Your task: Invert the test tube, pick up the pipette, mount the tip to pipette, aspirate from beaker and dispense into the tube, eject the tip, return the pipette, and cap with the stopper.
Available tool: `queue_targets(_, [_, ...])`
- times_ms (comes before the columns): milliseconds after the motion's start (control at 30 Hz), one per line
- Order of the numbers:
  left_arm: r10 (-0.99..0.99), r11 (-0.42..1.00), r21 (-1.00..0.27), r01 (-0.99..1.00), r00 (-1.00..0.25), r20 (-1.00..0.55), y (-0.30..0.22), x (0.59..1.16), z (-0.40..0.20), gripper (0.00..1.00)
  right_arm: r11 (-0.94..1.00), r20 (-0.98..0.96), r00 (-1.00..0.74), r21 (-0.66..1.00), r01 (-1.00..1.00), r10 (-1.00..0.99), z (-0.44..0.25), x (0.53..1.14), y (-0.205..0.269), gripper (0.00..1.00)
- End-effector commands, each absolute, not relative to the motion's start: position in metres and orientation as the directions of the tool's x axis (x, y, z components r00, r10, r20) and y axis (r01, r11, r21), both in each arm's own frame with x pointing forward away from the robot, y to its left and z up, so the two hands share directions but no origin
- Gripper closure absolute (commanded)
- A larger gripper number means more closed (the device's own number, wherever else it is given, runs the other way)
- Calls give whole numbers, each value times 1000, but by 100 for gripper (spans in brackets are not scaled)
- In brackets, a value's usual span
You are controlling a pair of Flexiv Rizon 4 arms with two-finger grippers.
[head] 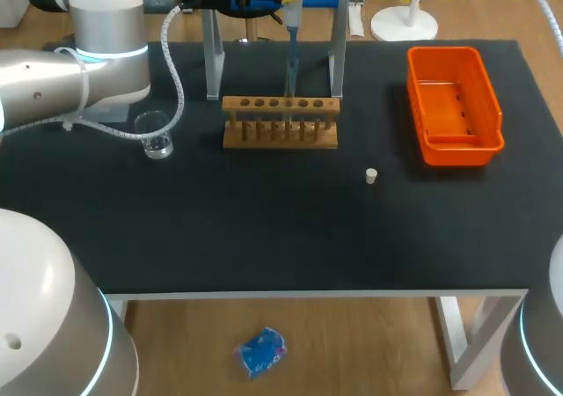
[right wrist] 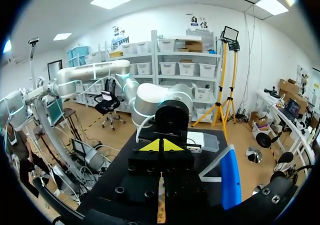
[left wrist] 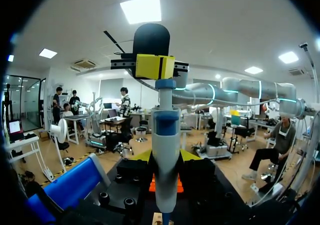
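1. My left end effector [left wrist: 165, 156] is clamped on the pipette [left wrist: 165, 127], one yellow tip at each side of its white body.
2. My right end effector [right wrist: 160, 146] has its fingers together, on top of the pipette.
3. The pipette hangs upright over the wooden rack [head: 280, 121] on the desk [head: 264, 229].
4. I judge the pipette light, stiff and smooth, so the thick body is the best place to hold it.

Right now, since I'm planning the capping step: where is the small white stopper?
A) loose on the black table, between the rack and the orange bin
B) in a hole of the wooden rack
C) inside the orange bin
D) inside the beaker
A: in the head view the stopper lies alone on the black table, between the wooden rack and the orange bin, touching neither.
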State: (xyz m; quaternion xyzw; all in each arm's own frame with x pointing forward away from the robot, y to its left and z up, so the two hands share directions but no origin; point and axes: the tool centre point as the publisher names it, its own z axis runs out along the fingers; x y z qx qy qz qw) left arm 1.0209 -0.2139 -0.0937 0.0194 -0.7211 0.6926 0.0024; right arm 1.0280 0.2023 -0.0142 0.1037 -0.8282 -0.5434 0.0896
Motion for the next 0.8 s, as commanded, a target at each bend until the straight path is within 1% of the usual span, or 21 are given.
queue_targets(33, [-26, 37, -999, -30, -999, 29, -214, 1020, -91, 100, 390, 40, -960, 918, -74, -276, -18, 1030, 202, 100])
queue_targets(800, [-26, 37, -999, -30, -999, 29, -214, 1020, -91, 100, 389, 58, -958, 919, -58, -279, -26, 1027, 202, 100])
